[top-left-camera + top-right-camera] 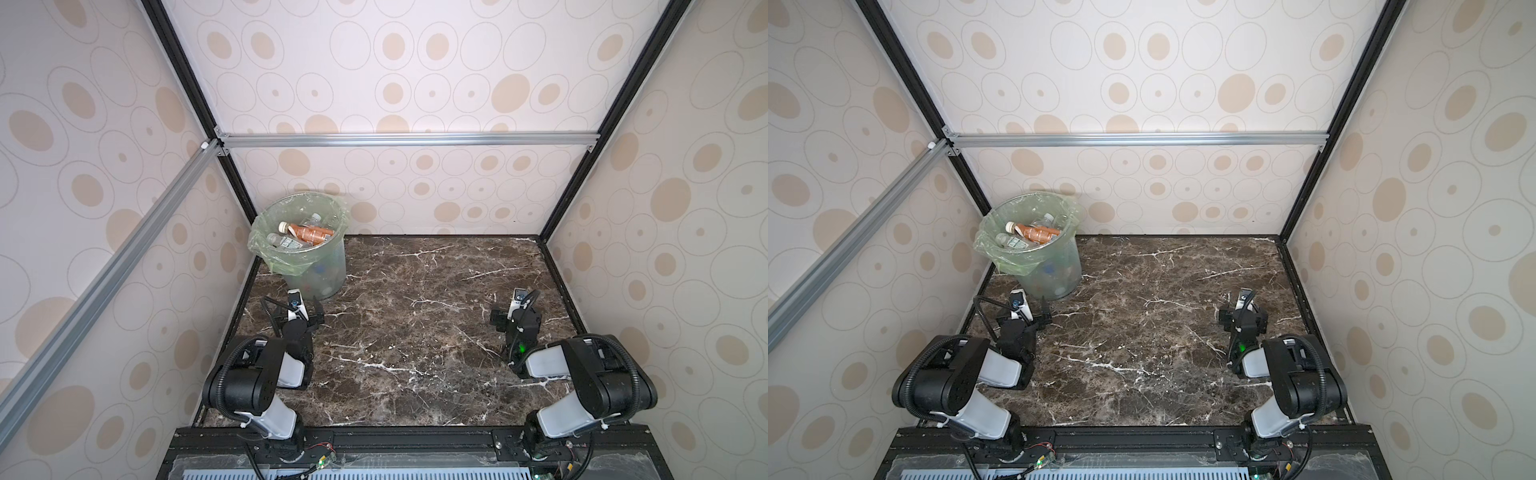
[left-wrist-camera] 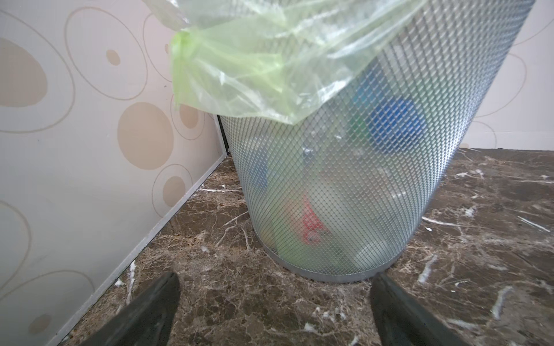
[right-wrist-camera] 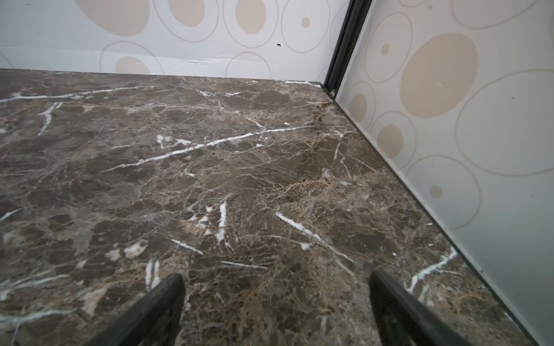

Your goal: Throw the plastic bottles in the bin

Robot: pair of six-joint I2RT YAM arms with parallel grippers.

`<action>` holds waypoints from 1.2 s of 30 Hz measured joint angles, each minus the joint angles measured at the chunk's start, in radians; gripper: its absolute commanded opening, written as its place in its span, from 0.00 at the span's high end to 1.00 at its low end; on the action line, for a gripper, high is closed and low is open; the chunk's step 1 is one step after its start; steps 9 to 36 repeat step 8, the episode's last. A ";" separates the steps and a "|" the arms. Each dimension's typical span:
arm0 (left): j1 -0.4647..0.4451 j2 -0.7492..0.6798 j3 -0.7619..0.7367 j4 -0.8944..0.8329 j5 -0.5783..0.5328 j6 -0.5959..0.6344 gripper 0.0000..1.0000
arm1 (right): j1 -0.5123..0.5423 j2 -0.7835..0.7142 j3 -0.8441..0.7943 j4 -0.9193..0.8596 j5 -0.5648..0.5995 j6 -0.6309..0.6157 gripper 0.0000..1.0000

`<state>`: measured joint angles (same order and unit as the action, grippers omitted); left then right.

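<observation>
The bin (image 1: 330,270) (image 1: 1061,270) stands in the far left corner of the marble table, lined with a light green bag. Several plastic bottles lie inside it; on top are a brown-labelled one (image 1: 309,234) (image 1: 1036,234) and a clear one (image 1: 286,242). Through the bin's mesh wall (image 2: 329,194), blurred blue and red shapes show in the left wrist view. My left gripper (image 1: 296,319) (image 1: 1023,320) (image 2: 275,278) is open and empty, low over the table just in front of the bin's base. My right gripper (image 1: 516,319) (image 1: 1244,318) (image 3: 276,278) is open and empty over bare marble at the right.
The dark marble table (image 1: 415,332) is boxed in by patterned walls on the left, back and right. A black frame post (image 3: 344,45) stands in the far right corner. Both arm bases sit at the near edge.
</observation>
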<state>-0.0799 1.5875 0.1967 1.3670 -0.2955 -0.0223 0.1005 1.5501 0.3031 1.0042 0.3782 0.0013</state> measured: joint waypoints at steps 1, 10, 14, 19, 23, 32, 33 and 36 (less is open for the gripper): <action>0.000 0.000 0.000 0.000 0.002 0.000 0.01 | -0.003 0.001 0.008 0.000 -0.010 0.004 0.02; 0.000 0.000 0.006 -0.005 0.006 0.000 0.01 | -0.005 -0.002 0.072 -0.093 -0.041 0.019 0.00; 0.000 0.000 0.006 -0.005 0.006 0.000 0.01 | -0.005 -0.002 0.072 -0.093 -0.041 0.019 0.00; 0.000 0.000 0.006 -0.005 0.006 0.000 0.01 | -0.005 -0.002 0.072 -0.093 -0.041 0.019 0.00; 0.000 0.000 0.006 -0.005 0.006 0.000 0.01 | -0.005 -0.002 0.072 -0.093 -0.041 0.019 0.00; 0.000 0.000 0.006 -0.005 0.006 0.000 0.01 | -0.005 -0.002 0.072 -0.093 -0.041 0.019 0.00; 0.000 0.000 0.006 -0.005 0.006 0.000 0.01 | -0.005 -0.002 0.072 -0.093 -0.041 0.019 0.00; 0.000 0.000 0.006 -0.005 0.006 0.000 0.01 | -0.005 -0.002 0.072 -0.093 -0.041 0.019 0.00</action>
